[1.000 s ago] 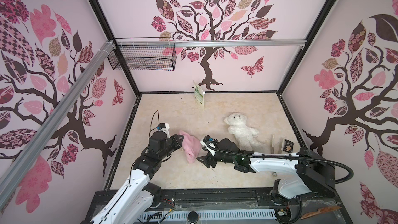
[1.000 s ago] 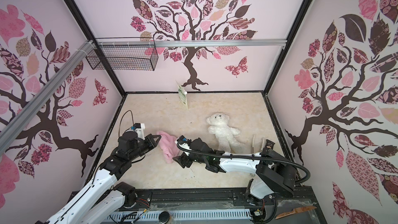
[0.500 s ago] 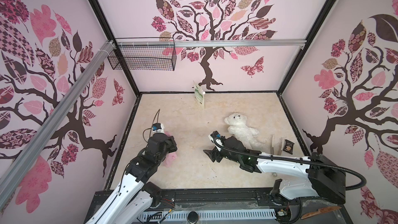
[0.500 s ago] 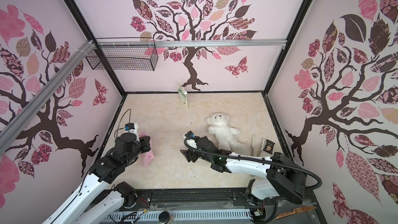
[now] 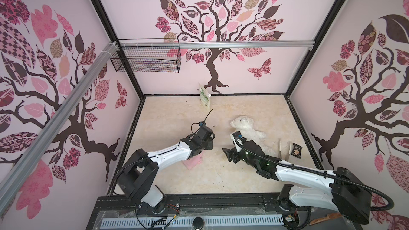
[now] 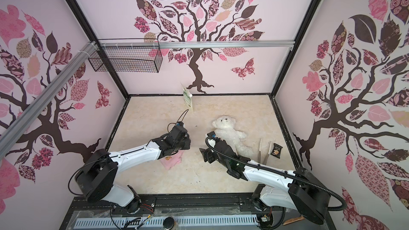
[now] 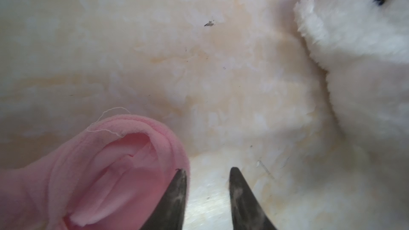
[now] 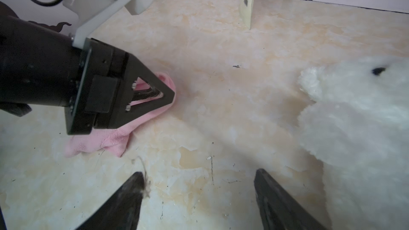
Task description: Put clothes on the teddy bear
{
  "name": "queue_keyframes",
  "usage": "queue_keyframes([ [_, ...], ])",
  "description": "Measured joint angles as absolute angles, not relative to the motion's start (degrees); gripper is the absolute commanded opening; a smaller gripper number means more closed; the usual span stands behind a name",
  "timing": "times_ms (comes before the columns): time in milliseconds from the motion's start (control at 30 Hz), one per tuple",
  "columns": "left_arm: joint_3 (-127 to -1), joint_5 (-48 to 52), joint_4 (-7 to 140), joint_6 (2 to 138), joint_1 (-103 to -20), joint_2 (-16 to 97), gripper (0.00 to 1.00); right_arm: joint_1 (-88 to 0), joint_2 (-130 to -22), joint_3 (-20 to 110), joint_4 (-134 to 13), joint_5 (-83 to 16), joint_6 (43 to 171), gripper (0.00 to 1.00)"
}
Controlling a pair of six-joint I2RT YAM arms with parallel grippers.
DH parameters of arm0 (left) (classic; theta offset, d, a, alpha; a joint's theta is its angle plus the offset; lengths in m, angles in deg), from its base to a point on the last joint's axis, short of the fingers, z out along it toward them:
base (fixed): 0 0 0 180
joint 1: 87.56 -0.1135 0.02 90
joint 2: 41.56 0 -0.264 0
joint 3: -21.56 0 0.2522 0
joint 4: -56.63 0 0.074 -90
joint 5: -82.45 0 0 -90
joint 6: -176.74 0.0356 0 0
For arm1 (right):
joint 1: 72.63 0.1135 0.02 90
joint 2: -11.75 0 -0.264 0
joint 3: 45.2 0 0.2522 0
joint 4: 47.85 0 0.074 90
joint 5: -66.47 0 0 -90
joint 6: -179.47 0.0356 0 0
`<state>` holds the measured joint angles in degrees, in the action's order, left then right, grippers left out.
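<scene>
On the left of the tabletop (image 5: 177,180) we see our left arm reaching inward, its left hand (image 7: 207,171) low over a crumpled pink garment (image 5: 194,162) that lies flat on the surface. In the left wrist view the two dark fingers (image 7: 174,198) stand a narrow gap apart with only bare tabletop between them; one fingertip touches the pink cloth's folded edge, and nothing is clamped. In the right wrist view the pink garment (image 8: 106,140) spreads out under and behind that hand.

Toward the middle, at the back wall, a pale green-printed packet (image 6: 187,98) stands upright.

Just right of centre our right hand (image 8: 199,180) hovers above bare tabletop, fingers spread wide and holding nothing. It sits between the garment and the teddy bear (image 5: 245,127), close beside the bear's body.

The teddy bear (image 6: 228,129) lies on its back right of centre in both top views, head toward the back wall, undressed, apart from the pink garment.

Farther right, near the side wall, lie a thin pale card (image 5: 280,147) and a small dark packet (image 5: 296,150).
</scene>
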<state>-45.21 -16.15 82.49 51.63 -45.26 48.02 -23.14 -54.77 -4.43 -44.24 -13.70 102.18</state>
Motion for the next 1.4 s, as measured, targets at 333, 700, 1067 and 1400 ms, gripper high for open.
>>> queue_keyframes([
  [333, -33.5, -15.0, 79.8, 51.5, -62.9, 27.0, 0.62, -18.5, -64.9, -1.7, -39.5, -21.0, 109.2, 0.61],
  [700, -16.5, -2.3, 75.7, 43.3, -77.0, 23.3, 0.6, -11.9, -88.5, 11.3, -32.0, -36.1, 116.7, 0.48],
  [1067, -14.7, 3.2, 71.0, 43.3, -76.6, 27.2, 0.59, -14.0, -97.7, 16.9, -29.1, -42.0, 120.8, 0.46],
  [1400, -8.9, 3.0, 72.2, 39.9, -65.3, 17.0, 0.59, -25.5, -100.0, 19.9, -28.3, -44.2, 121.4, 0.46],
])
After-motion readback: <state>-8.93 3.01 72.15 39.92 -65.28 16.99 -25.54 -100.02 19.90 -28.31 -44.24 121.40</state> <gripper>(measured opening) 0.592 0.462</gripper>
